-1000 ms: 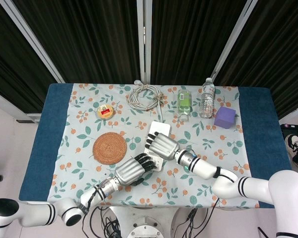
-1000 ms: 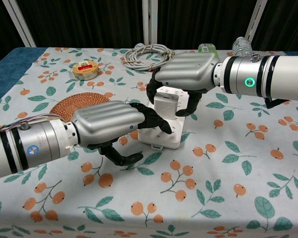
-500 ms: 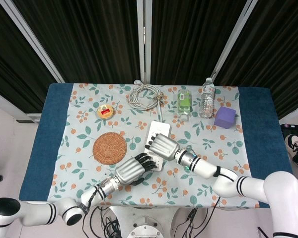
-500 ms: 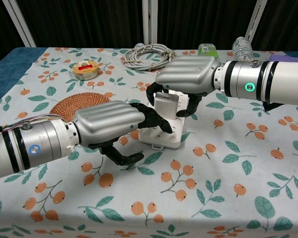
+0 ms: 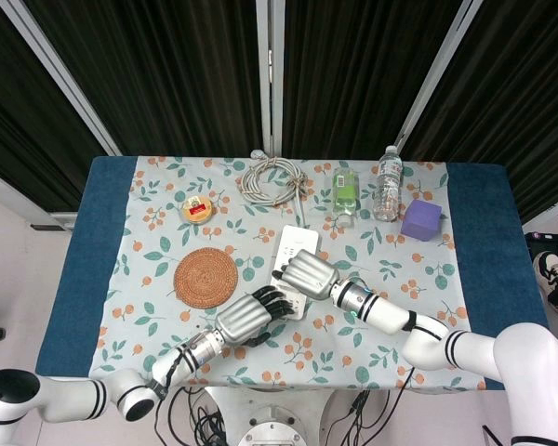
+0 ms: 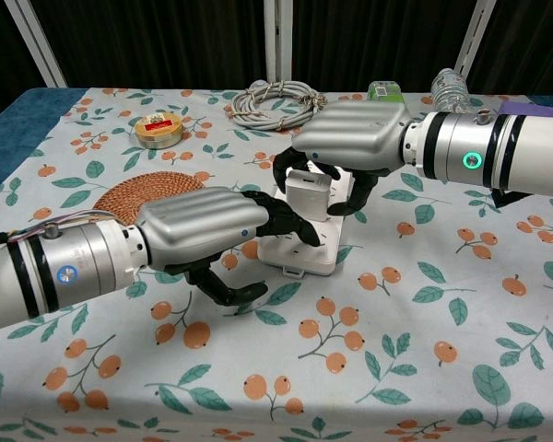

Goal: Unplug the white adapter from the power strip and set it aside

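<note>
The white power strip [image 5: 298, 242] [image 6: 301, 256] lies in the middle of the table. A white adapter [image 6: 307, 191] stands upright on its top face. My right hand [image 6: 352, 136] [image 5: 307, 273] arches over the adapter from the right and grips it between thumb and fingers. In the head view the hand hides the adapter. My left hand [image 6: 201, 226] [image 5: 247, 317] comes in from the near left, and its dark fingertips [image 6: 290, 227] press on the strip's near end. I cannot tell whether the adapter's prongs are still in the socket.
A round woven coaster [image 5: 205, 277] lies left of the strip. Along the back stand a coiled grey cable [image 5: 272, 179], a small round tin [image 5: 197, 209], a green bottle [image 5: 345, 190], a water bottle [image 5: 387, 184] and a purple cube [image 5: 420, 220].
My right hand has shifted slightly over the adapter while keeping its grip, and the adapter has moved a little with it. The left hand stays pressed on the strip.
</note>
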Robot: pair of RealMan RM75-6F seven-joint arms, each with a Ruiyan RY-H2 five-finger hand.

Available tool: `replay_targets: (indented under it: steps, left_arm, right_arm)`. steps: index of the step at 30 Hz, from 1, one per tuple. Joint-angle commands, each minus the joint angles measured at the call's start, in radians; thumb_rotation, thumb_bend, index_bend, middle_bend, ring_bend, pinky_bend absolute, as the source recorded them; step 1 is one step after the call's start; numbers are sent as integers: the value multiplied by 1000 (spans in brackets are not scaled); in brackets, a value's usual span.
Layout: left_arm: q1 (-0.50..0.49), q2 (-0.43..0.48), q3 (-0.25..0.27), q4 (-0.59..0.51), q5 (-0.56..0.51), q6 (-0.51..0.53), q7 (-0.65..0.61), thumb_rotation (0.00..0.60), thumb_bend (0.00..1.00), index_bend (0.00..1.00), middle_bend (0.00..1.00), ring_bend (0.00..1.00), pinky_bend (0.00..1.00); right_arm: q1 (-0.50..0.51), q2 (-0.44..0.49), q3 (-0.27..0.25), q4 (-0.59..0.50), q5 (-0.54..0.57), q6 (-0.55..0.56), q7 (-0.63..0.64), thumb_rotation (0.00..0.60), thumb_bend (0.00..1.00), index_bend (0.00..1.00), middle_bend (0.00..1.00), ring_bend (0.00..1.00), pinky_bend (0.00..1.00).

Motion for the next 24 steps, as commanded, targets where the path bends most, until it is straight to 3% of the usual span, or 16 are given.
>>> replay_targets:
  steps: [1, 24]
  left_arm:
    - [-2, -1, 1, 1, -4, -3, 0, 600, 397, 176, 184, 97, 119]
    - [-26, 0, -14, 12, -49, -43, -43, 600, 394, 166, 184, 97, 120]
  right_arm:
    - [-5, 1, 0, 3, 1, 4, 6, 600, 436, 956, 675, 583, 703]
    - [-56, 1, -29, 52, -51, 93, 70, 600, 463, 1000, 710, 608, 718]
